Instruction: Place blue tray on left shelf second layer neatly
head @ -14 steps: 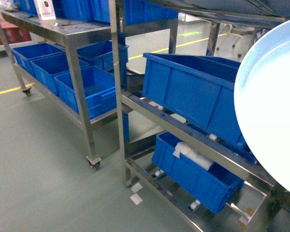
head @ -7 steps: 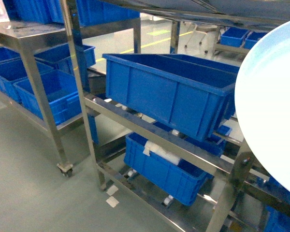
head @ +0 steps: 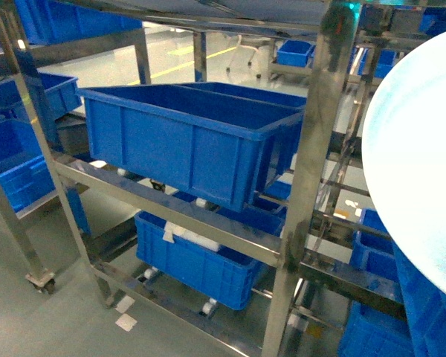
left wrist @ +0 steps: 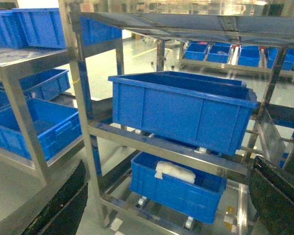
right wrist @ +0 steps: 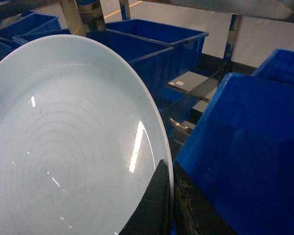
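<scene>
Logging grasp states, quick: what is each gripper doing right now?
Left gripper: open, holding nothing.
Right gripper: shut on the rim of the blue tray.

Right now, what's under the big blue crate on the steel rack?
Below the big crate, one layer down, sits a smaller blue crate holding a white wrapped bundle. The rest of its inside is hidden by the rail.

The left shelf (head: 305,149) is a shiny stainless-steel rack with flat uprights and horizontal rail layers, standing on a grey-green floor (head: 52,327). A large deep-blue ribbed crate (head: 186,141) sits on its middle rail layer, and a smaller blue crate (head: 197,260) holding a white wrapped bundle (left wrist: 174,171) rests on the layer below. Two white paper scraps (head: 124,312) lie on the floor beside the rack's foot.
</scene>
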